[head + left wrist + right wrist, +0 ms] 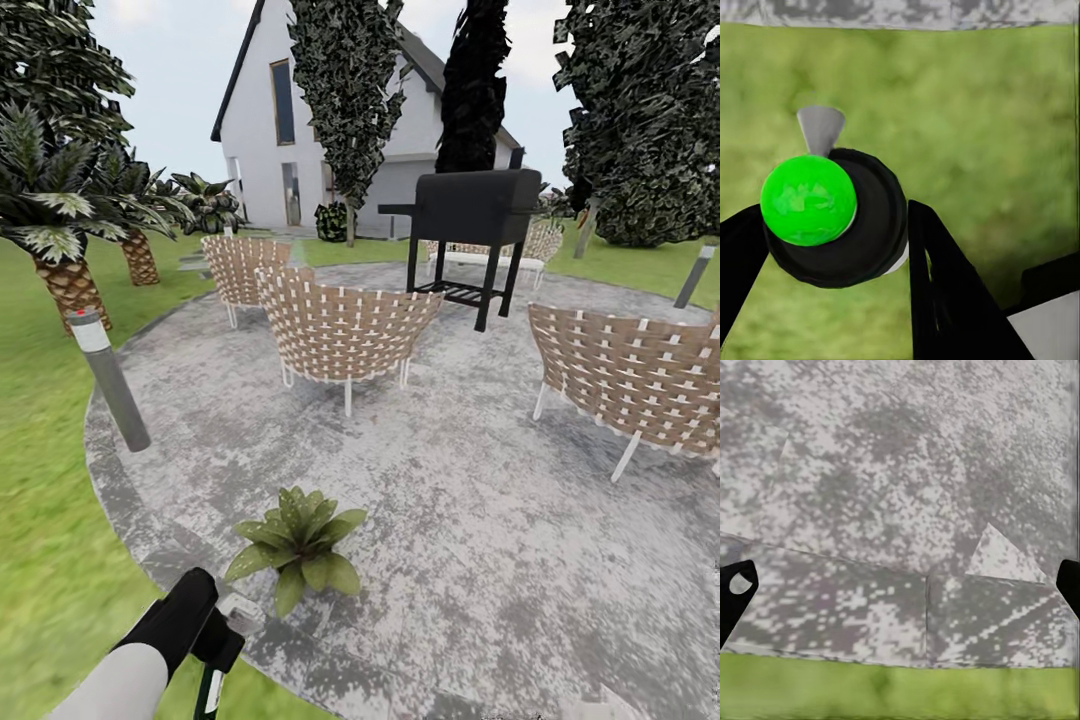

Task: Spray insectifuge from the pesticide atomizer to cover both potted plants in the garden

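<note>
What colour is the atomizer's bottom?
Bright green on the atomizer, clearest in the left wrist view.

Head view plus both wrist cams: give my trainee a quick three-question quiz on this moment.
1. True or false: the left gripper is shut on the pesticide atomizer.
2. The potted plant stands on: A) the lawn, B) the paved patio, C) a woven chair.
3. Fill in: the fingertips of the right gripper stand wide ____ above the patio's edge.

Key: 1 true; 2 B; 3 apart.
</note>
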You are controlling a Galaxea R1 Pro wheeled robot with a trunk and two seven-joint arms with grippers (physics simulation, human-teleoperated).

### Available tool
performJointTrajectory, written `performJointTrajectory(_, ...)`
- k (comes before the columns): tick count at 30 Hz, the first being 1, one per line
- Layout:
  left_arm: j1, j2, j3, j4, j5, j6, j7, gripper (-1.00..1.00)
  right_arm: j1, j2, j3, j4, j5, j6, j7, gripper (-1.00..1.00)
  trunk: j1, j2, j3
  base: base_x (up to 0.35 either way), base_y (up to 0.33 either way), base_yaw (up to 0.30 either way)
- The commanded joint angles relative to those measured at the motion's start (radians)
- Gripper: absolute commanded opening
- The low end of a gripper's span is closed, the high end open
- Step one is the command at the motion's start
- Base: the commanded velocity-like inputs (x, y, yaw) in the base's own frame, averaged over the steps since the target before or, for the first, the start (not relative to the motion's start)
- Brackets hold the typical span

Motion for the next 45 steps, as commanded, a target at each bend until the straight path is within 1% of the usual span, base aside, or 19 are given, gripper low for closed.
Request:
performJointTrajectory(1, -0.001, -0.007, 0.006, -0.003, -0.012, 0.002, -0.01, -1.0, -0.001, 0.0, -0.006, 0.002, 0.011, -0.003, -0.005, 1.0, 0.0, 0.0, -0.001, 0.0, 0.0, -0.266)
performJointTrajectory(5, -0.002, -0.014, 0.006, -0.004, -0.013, 0.003, -0.01, -1.0, -0.001, 0.0, -0.006, 0.001, 0.011, -0.003, -0.005, 1.0, 0.0, 0.0, -0.001, 0.0, 0.0, -0.254)
performJointTrajectory(8, -0.001, -0.001, 0.003, -0.003, -0.019, 0.001, -0.009, -1.0, -0.001, 0.0, -0.007, 0.001, 0.011, -0.003, -0.005, 1.0, 0.0, 0.0, -0.001, 0.0, 0.0, -0.064)
performJointTrajectory(11, 0.001, 0.065, 0.01, -0.003, -0.014, 0.003, -0.009, -1.0, -0.001, 0.0, -0.007, 0.001, 0.011, -0.003, -0.005, 1.0, 0.0, 0.0, -0.001, 0.0, 0.0, -0.008)
performJointTrajectory(13, 0.001, 0.08, 0.009, 0.001, -0.012, 0.002, -0.009, -1.0, -0.001, 0.0, -0.007, 0.001, 0.011, -0.003, -0.005, 1.0, 0.0, 0.0, -0.001, 0.0, 0.0, -0.001)
performJointTrajectory(15, 0.001, 0.07, 0.006, 0.007, -0.014, -0.001, -0.009, -1.0, -0.001, 0.0, -0.006, 0.002, 0.011, -0.003, -0.005, 1.0, 0.0, 0.0, -0.001, 0.0, 0.0, 0.0)
performJointTrajectory(17, 0.001, 0.037, 0.006, 0.008, -0.016, -0.003, -0.008, -1.0, -0.001, 0.0, -0.005, 0.002, 0.011, -0.003, -0.005, 1.0, 0.0, 0.0, -0.001, 0.0, 0.0, 0.0)
performJointTrajectory(19, 0.001, -0.015, 0.004, 0.009, -0.022, -0.002, -0.007, -1.0, -0.001, 0.0, -0.005, 0.002, 0.011, -0.003, -0.005, 1.0, 0.0, 0.0, -0.001, 0.0, 0.0, 0.0)
performJointTrajectory(21, 0.001, -0.027, 0.001, 0.007, -0.023, -0.002, -0.007, -1.0, -0.001, 0.0, -0.005, 0.002, 0.011, -0.003, -0.005, 1.0, 0.0, 0.0, -0.001, 0.0, 0.0, 0.0)
performJointTrajectory(24, 0.001, -0.022, 0.0, 0.001, -0.024, -0.002, -0.009, -1.0, -0.001, 0.0, -0.005, 0.002, 0.011, -0.003, -0.005, 1.0, 0.0, 0.0, -0.001, 0.0, 0.0, 0.0)
performJointTrajectory(26, 0.001, -0.007, 0.001, -0.001, -0.026, -0.002, -0.009, -1.0, -0.001, 0.0, -0.005, 0.002, 0.012, -0.003, -0.005, 1.0, 0.0, 0.0, -0.001, 0.0, 0.0, 0.0)
performJointTrajectory(29, 0.001, 0.05, 0.003, 0.006, -0.015, -0.002, -0.01, -1.0, -0.001, -0.001, -0.005, 0.004, 0.013, -0.003, -0.005, 1.0, 0.0, 0.0, -0.001, 0.0, 0.0, 0.0)
performJointTrajectory(30, 0.001, 0.06, 0.003, 0.008, -0.016, -0.003, -0.009, -1.0, -0.001, -0.001, -0.005, 0.004, 0.013, -0.003, -0.005, 1.0, 0.0, 0.0, -0.001, 0.0, 0.0, 0.0)
performJointTrajectory(32, 0.002, 0.061, 0.002, 0.01, -0.02, -0.003, -0.009, -1.0, -0.001, -0.002, -0.005, 0.004, 0.013, -0.003, -0.005, 1.0, 0.0, 0.0, -0.001, 0.0, 0.0, 0.0)
performJointTrajectory(34, 0.003, 0.05, 0.003, 0.01, -0.021, -0.004, -0.008, -1.0, -0.001, -0.002, -0.005, 0.004, 0.014, -0.003, -0.005, 1.0, 0.0, 0.0, -0.001, 0.0, 0.0, 0.0)
performJointTrajectory(35, 0.002, 0.03, 0.003, 0.009, -0.021, -0.004, -0.008, -1.0, -0.001, -0.002, -0.005, 0.004, 0.014, -0.003, -0.005, 1.0, 0.0, 0.0, -0.001, 0.0, 0.0, 0.0)
performJointTrajectory(39, 0.001, -0.013, 0.006, -0.004, -0.016, -0.002, -0.009, -1.0, -0.001, -0.002, -0.005, 0.004, 0.014, -0.003, -0.005, 1.0, 0.0, 0.0, -0.001, 0.0, 0.0, 0.0)
performJointTrajectory(43, 0.0, -0.001, 0.014, -0.008, -0.012, 0.002, -0.013, -1.0, -0.001, -0.002, -0.005, 0.004, 0.014, -0.003, -0.005, 1.0, 0.0, 0.0, -0.001, 0.0, 0.0, 0.0)
performJointTrajectory(45, 0.0, 0.037, 0.015, -0.007, -0.011, 0.003, -0.031, -1.0, -0.001, -0.002, -0.005, 0.004, 0.014, -0.003, -0.005, 1.0, 0.0, 0.0, -0.001, 0.0, 0.0, 0.0)
